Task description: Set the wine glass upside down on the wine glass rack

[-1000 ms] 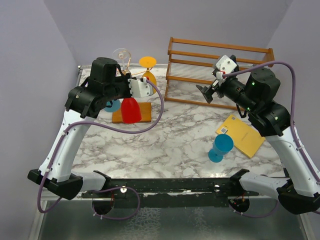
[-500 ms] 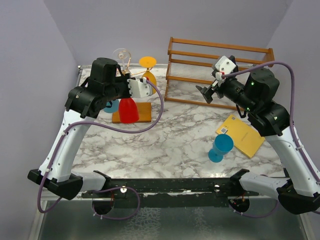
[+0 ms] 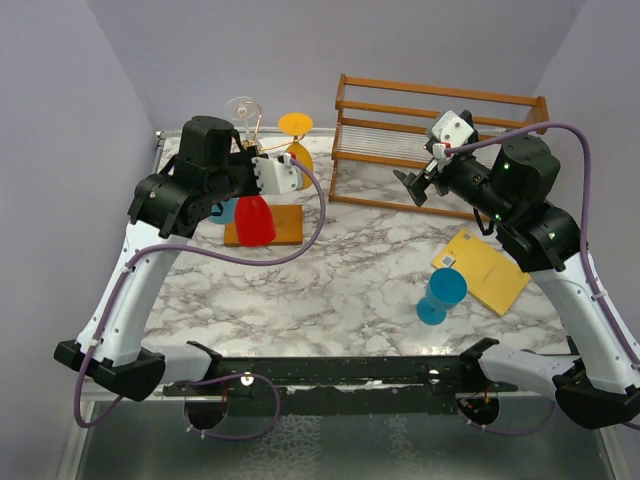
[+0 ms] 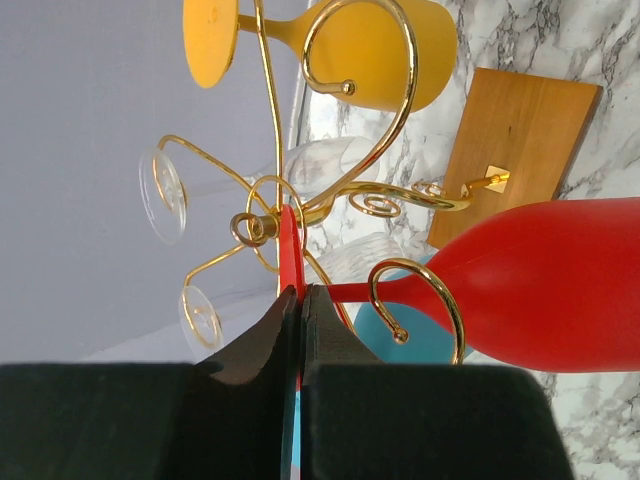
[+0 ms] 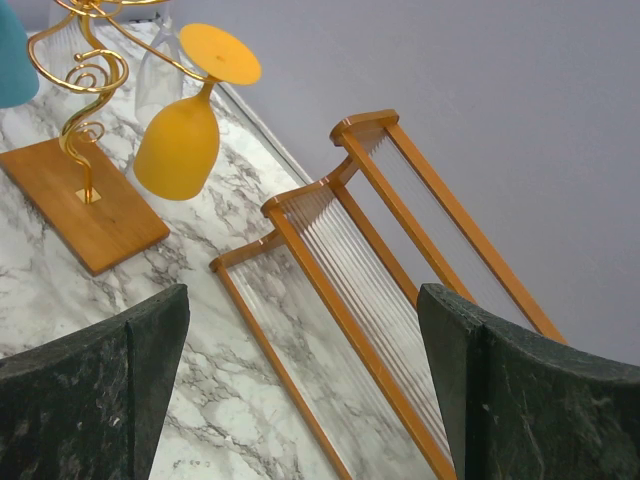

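The red wine glass (image 4: 540,285) is hanging upside down, foot up and bowl down, at the near side of the wine glass rack (image 4: 385,130) in the far left part of the bench (image 3: 350,270). From above, its bowl is showing over the left end of the rack's orange-brown wooden base (image 3: 288,226). In the left wrist view one gold curled arm (image 4: 420,290) is looping across the stem just beside the bowl; whether the stem is sitting in that loop or only passing behind it cannot be told.

The left gripper (image 4: 300,292) is reaching in from the near left, and its jaws are pinching the thin red foot edge-on, with almost no gap between them.

Other glasses are sharing the rack. A yellow wine glass (image 3: 297,140) is hanging bowl-down on the far right arm, a clear glass (image 3: 242,108) is hanging at the far left, and a blue one (image 3: 225,211) is peeking out just left of the red bowl.

The right gripper (image 3: 412,188) is hovering well apart from the rack, in front of the brown slatted wooden shelf (image 3: 440,130) at the far right. Its jaws are standing spread wide and are gripping nothing.

Nearer on the right, a second blue wine glass (image 3: 440,295) is sitting on the bench, just beside a yellow pad (image 3: 485,272) lying flat.
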Motion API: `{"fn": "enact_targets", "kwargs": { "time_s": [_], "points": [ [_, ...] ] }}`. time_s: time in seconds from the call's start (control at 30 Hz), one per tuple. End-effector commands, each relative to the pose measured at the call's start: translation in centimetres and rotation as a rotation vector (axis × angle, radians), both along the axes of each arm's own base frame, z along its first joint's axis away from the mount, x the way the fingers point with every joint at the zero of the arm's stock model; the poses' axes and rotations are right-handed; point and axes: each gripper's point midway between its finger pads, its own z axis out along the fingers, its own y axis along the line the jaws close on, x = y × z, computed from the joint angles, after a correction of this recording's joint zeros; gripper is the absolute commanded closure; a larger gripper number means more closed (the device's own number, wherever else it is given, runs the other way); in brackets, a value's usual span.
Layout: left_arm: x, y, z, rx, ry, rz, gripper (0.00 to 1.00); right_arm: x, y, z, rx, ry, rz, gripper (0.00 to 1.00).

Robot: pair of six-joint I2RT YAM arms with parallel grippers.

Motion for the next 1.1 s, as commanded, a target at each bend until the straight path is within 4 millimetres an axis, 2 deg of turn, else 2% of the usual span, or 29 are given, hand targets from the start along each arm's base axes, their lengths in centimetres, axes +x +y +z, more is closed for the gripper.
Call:
{"fn": "enact_targets", "kwargs": {
  "time_s": [0.0,0.4,1.07],
  "points": [
    [-0.4,0.7,2.0,-0.025,-0.063,0.033,1.0,-0.1,0.3,0.2,0.006,-0.011,0.023,0.04],
    [-1.2,1.4,2.4,-0.001,-0.061,0.035,1.0,0.0,0.3,0.1,0.005,-0.005,0.027,0.04],
    [-3.5,1.2,2.6,0.011,-0.018,-0.045,1.0,0.0,0.2,0.0,0.003,-0.002,0.03,0.04]
  ]
}}
